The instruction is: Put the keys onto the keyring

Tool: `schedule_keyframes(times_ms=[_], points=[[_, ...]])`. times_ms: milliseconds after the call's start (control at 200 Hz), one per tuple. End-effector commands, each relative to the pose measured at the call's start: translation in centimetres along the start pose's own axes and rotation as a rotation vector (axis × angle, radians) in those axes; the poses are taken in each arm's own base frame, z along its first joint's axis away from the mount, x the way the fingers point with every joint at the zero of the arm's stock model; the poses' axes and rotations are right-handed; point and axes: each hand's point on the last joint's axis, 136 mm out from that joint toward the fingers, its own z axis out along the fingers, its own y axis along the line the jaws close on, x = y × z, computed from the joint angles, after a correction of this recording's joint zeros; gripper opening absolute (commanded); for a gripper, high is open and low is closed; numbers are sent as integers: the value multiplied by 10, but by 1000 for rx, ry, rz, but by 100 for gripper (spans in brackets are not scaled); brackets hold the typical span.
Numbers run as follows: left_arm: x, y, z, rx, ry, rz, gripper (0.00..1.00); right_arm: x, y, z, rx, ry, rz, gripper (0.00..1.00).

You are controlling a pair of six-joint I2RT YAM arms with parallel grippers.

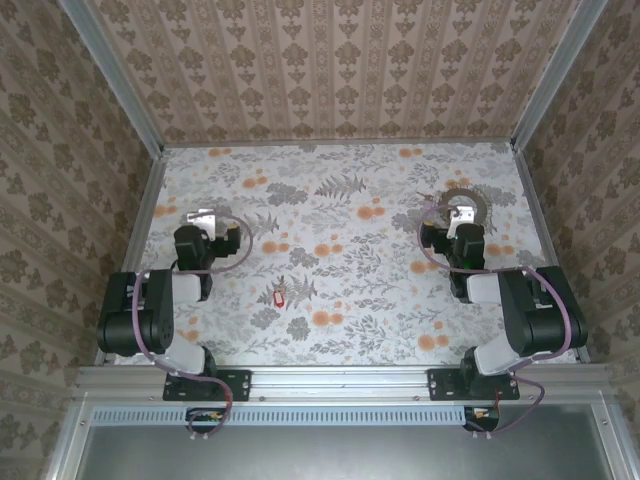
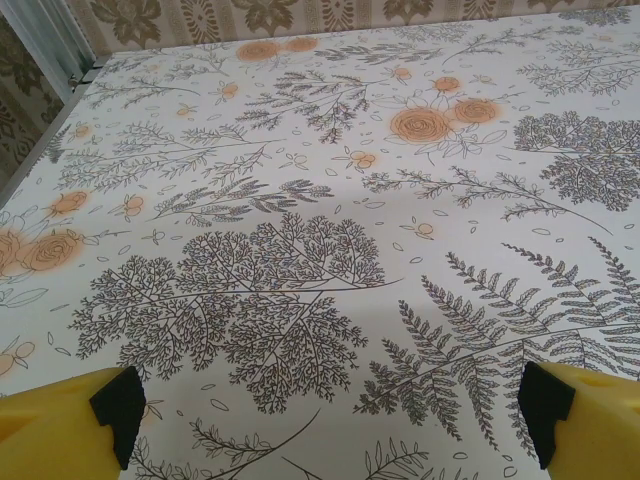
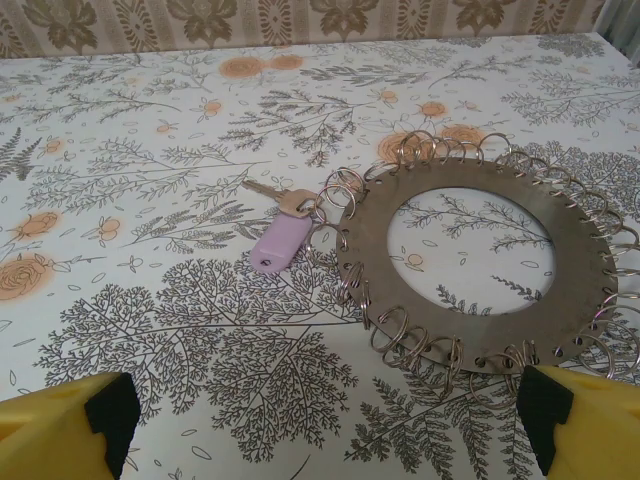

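A tiny key with a red tag (image 1: 279, 296) lies on the floral tabletop between the two arms, nearer the front. The keyring (image 3: 572, 250) is a flat grey metal ring with many small split rings along its rim, lying flat at the back right (image 1: 478, 200). A key with a lilac tag (image 3: 281, 243) hangs on its left side. My right gripper (image 3: 328, 415) stands open just short of the keyring, which lies ahead and to the right of it, with nothing between the yellow fingers (image 3: 60, 425). My left gripper (image 2: 332, 405) is open over bare cloth at the far left (image 1: 205, 217).
Aluminium rails (image 1: 140, 215) and wallpapered walls (image 1: 330, 60) close the table on the left, back and right. The floral cloth (image 1: 340, 230) stretches between the two arms. Purple cables (image 1: 235, 255) loop off each wrist.
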Motion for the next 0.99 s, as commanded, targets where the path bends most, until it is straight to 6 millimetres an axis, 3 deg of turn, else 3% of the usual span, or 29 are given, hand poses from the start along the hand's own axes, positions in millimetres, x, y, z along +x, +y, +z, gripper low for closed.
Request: schedule_keyframes(times_ms=[0, 880, 990], points=[[-9, 1, 2, 3, -30, 9, 100, -15, 2, 4, -15, -45, -2, 100], [-8, 2, 1, 11, -34, 2, 100, -15, 2, 3, -14, -43, -3, 100], [-27, -5, -12, 51, -33, 25, 100, -22, -5, -3, 24, -65, 14, 100]])
